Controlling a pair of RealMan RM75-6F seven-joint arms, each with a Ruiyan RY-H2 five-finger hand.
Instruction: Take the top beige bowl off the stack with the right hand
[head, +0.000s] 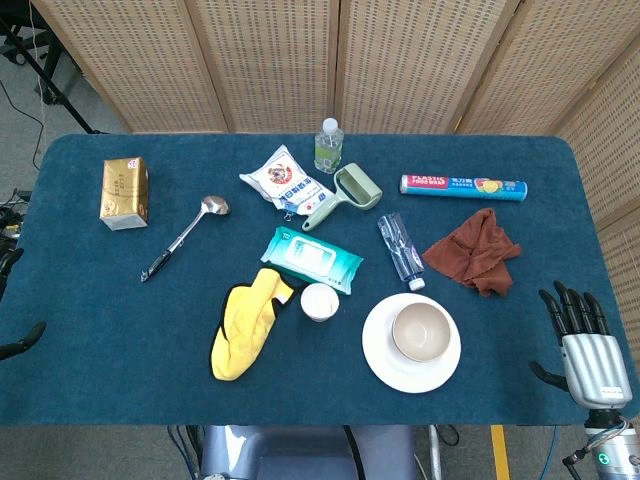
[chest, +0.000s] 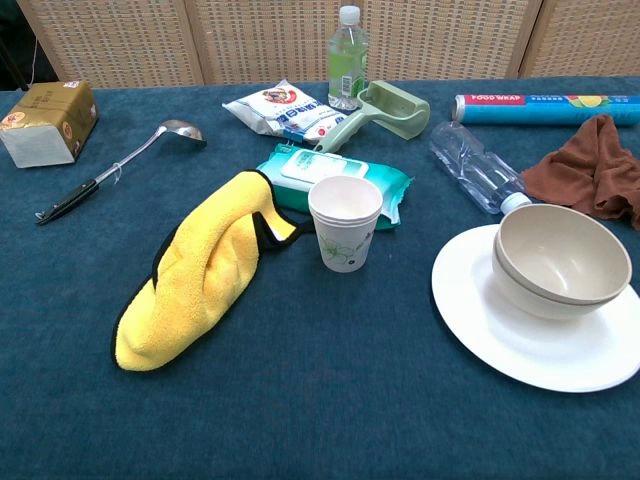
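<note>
Plainly, step in hand: nothing had been grasped yet; by the look of it the reach toward the stack had not begun.
Right hand: the right hand (head: 583, 340) hovered over the tabletop (head: 90, 330) near its front right corner, fingers spread and pointing away from the robot, holding nothing.
Left hand: its thumb and fingers showed at the left edge in the head view, standing apart; it was open.
Task's thing: the top beige bowl (chest: 562, 252) sat nested in a second bowl on a white plate (chest: 520, 345), toward the front edge, right of centre, well apart from the right hand.
Neighbours: a paper cup (chest: 345, 222) stood left of the plate, a clear bottle (chest: 475, 168) lay behind it, and a brown cloth (chest: 592, 170) lay behind and to the right.
Next move: judged to call for bringing the right hand across to the rim and pinching only the upper bowl, so the lower one stayed put.
Hard to make out: the lower bowl showed only as a thin band beneath the top one; the chest view cut off the plate's right edge and showed no hand.
</note>
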